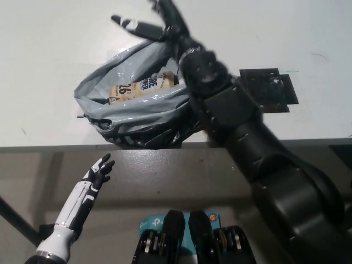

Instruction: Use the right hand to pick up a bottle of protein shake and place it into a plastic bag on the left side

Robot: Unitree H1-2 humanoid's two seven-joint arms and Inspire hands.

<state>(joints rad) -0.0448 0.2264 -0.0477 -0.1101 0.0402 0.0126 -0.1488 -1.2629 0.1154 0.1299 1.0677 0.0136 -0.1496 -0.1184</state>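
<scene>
table (49, 66): big white top, fills most of the view. Front edge runs just above the white fingertips, and the black fingers hang over its far half.
right arm (264, 159): black, chunky, comes in from the bottom right and slants up across the table to the bag.
plastic bag (110, 110): grey, crumpled, mouth gaping toward the camera. Sits on the table right at the front edge, directly below the black fingers and up-and-right of the white ones. Its right side is hidden behind the arm.
black plate thing (269, 91): flat dark piece lying on the table, off to the right of the black fingers, on the other side of the arm. Can't tell what it actually is.
left hand (94, 179): white with dark fingertips, parked low left, below the table edge. Fingers spread apart and pointing up toward the bag, nothing in them, not touching anything.
right hand (159, 22): up above the bag's far rim, fingers splayed wide, one sticking out leftward. Holding nothing.
protein shake bottle (142, 88): lying on its side inside the bag, cream label with dark print facing up. Below the black fingers, clear of them.
</scene>
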